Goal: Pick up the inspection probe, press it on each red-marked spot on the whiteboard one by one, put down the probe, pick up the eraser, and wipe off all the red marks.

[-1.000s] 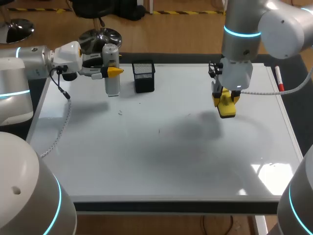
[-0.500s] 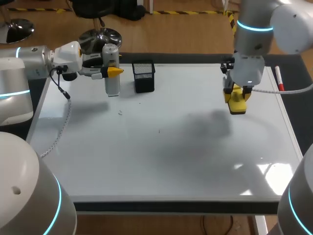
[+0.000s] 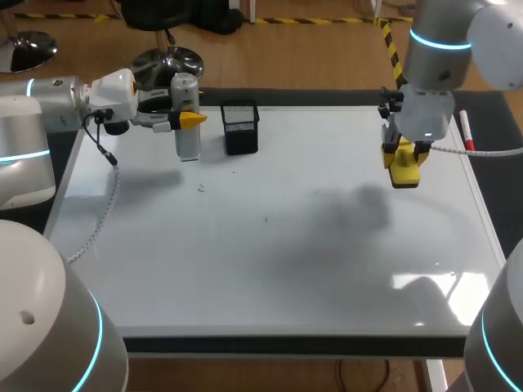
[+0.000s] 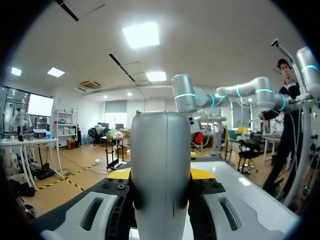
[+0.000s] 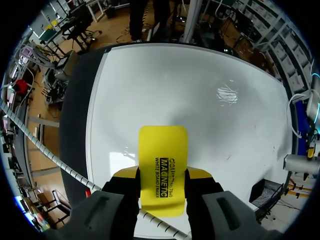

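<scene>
Head view: no red mark is visible anywhere on the whiteboard (image 3: pixel 270 269); I find only a few faint dark flecks on its left half. I judge the wiping done or nearly so, subject to a closer look (glare covers part of the near right corner).

The eraser (image 3: pixel 404 175) is in my right gripper (image 3: pixel 404 158), with the fingers clamped on its two long sides. It is held over the whiteboard near the far right corner; it does not touch the surface. It is a bright yellow block with black print on its back, and it looks clean in the right wrist view.

One item is out of order: the inspection probe (image 3: pixel 188 147) has not been released. My left gripper (image 3: pixel 186 121) has its fingers closed on it from both sides. The probe is held upright in the air near the far left corner, just beside a black mesh holder (image 3: pixel 240 127). It is a smooth grey cylinder.

Outstanding, in my judgement: releasing the probe and a last check for red residue.
</scene>
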Controlling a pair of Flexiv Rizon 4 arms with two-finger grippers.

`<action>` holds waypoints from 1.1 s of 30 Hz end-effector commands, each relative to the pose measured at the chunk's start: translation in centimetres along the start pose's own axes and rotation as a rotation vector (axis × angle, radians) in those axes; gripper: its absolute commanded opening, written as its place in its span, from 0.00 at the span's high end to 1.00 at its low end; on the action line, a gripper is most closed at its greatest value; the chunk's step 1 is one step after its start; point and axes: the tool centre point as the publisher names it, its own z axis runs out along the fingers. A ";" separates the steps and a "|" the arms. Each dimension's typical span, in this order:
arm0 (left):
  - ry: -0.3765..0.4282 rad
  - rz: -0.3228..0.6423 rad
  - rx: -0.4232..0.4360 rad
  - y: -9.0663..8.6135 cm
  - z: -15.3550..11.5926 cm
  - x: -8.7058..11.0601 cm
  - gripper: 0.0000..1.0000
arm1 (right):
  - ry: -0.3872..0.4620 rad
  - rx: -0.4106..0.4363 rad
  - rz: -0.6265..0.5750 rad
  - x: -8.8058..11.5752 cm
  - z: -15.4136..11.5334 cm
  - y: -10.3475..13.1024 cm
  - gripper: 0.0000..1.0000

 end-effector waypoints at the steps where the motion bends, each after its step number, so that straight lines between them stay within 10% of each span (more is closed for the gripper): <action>1: -0.001 0.000 -0.001 -0.1 0.0 0.0 1.00 | 0.000 0.005 -0.003 0.2 -0.1 0.1 1.00; 33: 0.101 0.131 0.016 -6.3 2.9 -4.6 1.00 | 0.000 0.005 -0.003 0.2 -0.1 0.1 1.00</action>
